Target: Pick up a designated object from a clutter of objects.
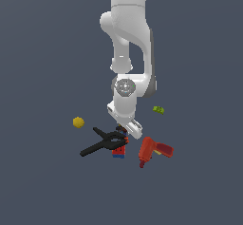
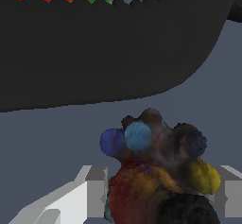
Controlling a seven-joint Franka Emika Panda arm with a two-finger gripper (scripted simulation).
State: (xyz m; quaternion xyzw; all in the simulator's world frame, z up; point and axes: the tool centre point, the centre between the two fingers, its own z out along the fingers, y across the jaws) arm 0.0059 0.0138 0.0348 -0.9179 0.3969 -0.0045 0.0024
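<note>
Exterior view, from its left to its right: yellow ball (image 1: 78,122) alone and well apart from the rest. Then black spring clamp (image 1: 103,142), long axis running diagonally, its jaw end touching or overlapping the red-and-blue block (image 1: 118,151). Arm comes straight down over that spot; the gripper (image 1: 126,131) sits low, right at the clamp's jaw end, just above the block. Red power drill (image 1: 154,151) lies just to the exterior view's right of the gripper; green bit (image 1: 158,109) further back on that side. All rest on the dark grey bench (image 1: 42,181).

The designated object (image 2: 158,171) is partly hidden by the gripper in the exterior view. In the wrist view it fills the space between the two pale fingers (image 2: 97,192): lumpy, dark, with blue, red and yellowish knobs. So it lies directly under the gripper, between the jaws, no sideways offset. The clamp body (image 2: 108,48) looms just beyond it, close.

Gripper state: jaws partly apart, one finger on each side of the object. Contact looks likely, but I can't tell if they're clamped on it. Object looks roughly round, no clear long axis.

Judgement: next move is close or confirm the grip, then lift straight up; risk is snagging the clamp.
</note>
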